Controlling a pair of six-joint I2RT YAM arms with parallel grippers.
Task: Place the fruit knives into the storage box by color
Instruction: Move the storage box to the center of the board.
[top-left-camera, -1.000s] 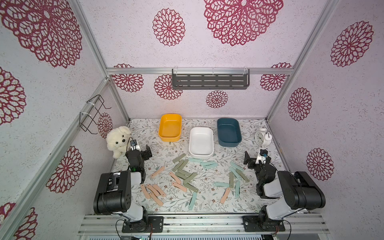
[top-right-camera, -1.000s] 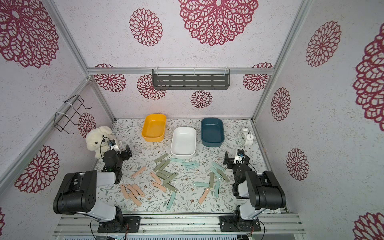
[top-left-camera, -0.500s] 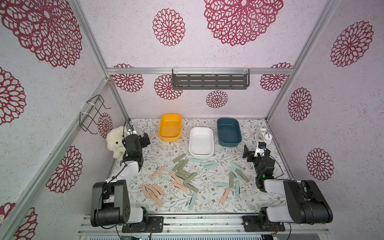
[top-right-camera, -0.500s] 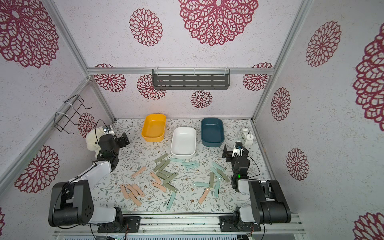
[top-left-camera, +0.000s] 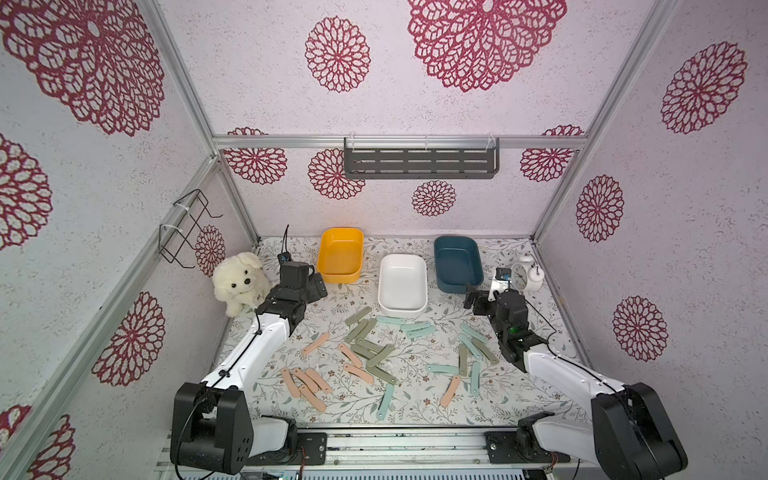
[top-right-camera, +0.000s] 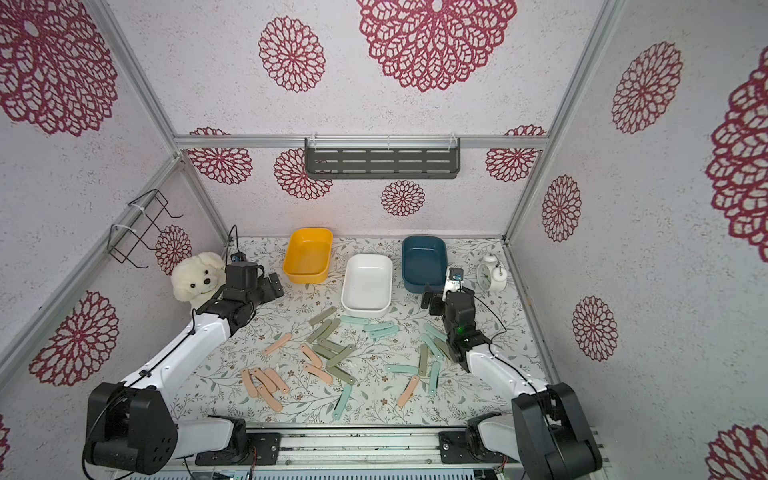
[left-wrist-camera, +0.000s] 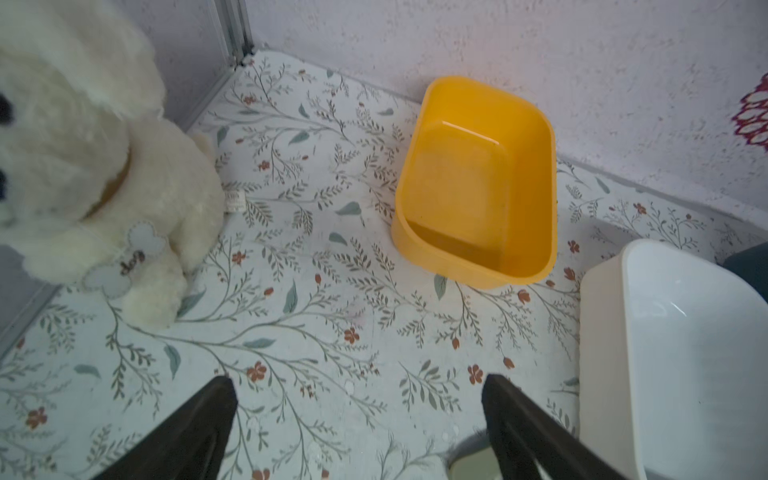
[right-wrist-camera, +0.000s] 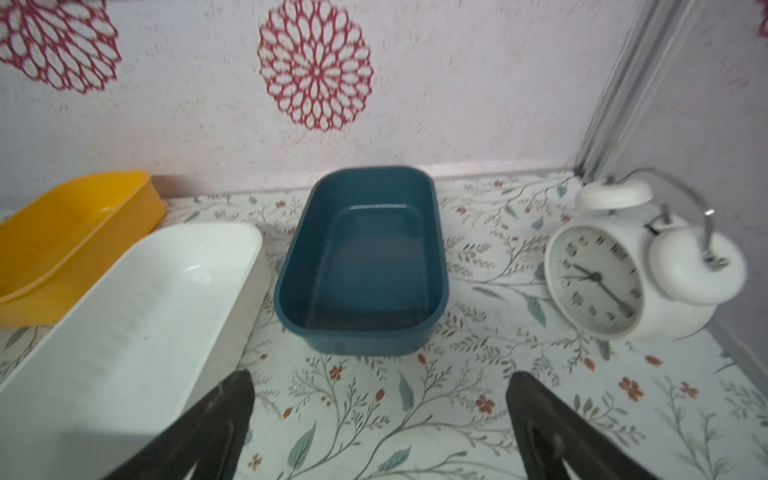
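Empty yellow box (top-left-camera: 340, 255), white box (top-left-camera: 402, 286), blue box (top-left-camera: 457, 262) lined at bench (top-left-camera: 415, 403) back: likely one per colour. Unsorted knives (top-left-camera: 379, 356) scattered in front; left jaws, right jaws spread wide, holding nothing.

White links (top-left-camera: 254, 353), black shoulder housings (top-left-camera: 210, 428), black wrists (top-left-camera: 509, 311); thin black cables (top-left-camera: 258, 330). Left gripper (left-wrist-camera: 358, 380), right gripper (right-wrist-camera: 380, 376): black. Green light (top-left-camera: 514, 330), right wrist.

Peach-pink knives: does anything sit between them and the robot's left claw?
Nothing visible does. The left gripper hangs open over bare cloth before the yellow box; the nearest peach-pink knife lies alone on open cloth, nearer the robot's base.
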